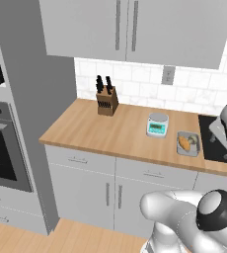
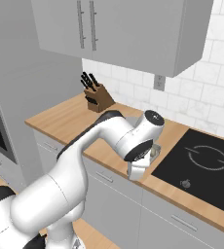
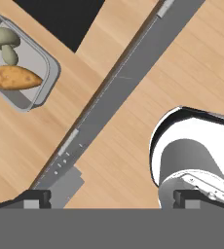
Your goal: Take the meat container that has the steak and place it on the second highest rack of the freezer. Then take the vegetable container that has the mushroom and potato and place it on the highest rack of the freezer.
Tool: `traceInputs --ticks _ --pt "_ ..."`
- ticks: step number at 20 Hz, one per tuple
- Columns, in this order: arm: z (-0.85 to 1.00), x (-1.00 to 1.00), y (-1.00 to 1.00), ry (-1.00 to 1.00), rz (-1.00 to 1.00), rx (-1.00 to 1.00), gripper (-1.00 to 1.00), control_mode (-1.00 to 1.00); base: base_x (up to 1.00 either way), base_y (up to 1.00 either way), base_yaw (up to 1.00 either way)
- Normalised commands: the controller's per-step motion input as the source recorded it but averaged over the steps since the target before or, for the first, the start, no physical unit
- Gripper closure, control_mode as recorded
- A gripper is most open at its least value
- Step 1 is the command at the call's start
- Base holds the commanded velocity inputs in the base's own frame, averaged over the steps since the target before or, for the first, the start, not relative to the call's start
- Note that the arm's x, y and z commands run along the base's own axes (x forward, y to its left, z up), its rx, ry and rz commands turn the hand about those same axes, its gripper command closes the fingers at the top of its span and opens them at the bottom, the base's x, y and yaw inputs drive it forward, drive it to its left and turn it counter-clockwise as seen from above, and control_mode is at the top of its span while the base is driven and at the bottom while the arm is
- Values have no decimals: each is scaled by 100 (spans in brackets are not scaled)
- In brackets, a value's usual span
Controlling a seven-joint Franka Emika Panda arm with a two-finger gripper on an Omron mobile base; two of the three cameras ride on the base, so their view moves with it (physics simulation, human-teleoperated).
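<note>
On the wooden counter (image 1: 110, 131), between the kitchen scale (image 1: 157, 124) and the black cooktop (image 2: 206, 168), sits the grey vegetable tray (image 3: 42, 82) with the potato (image 3: 11, 78) and the mushroom (image 3: 2, 41). It is not yet lifted, so the second part of the task remains; whether the steak container is shelved cannot be told. The gripper (image 3: 111, 199) hangs open and empty over the counter's front edge, beside the tray. The potato lies along the tray's length, roughly front to back.
</note>
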Motion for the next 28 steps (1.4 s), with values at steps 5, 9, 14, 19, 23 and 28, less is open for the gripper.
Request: traceInputs --ticks 5,9,14,19,23,28 --pt "-19 42 -6 9 -16 12 -100 -100 0 0 0" --pt "-47 0 0 0 -12 1 -100 -100 0 0 0" --pt "-32 23 7 1 -13 0 -100 -100 0 0 0" --pt "-12 50 24 5 -15 -3 -100 -100 0 0 0" --pt "-29 10 4 1 -12 0 -100 -100 0 0 0" --pt "-25 7 0 0 -14 0 -100 -100 0 0 0"
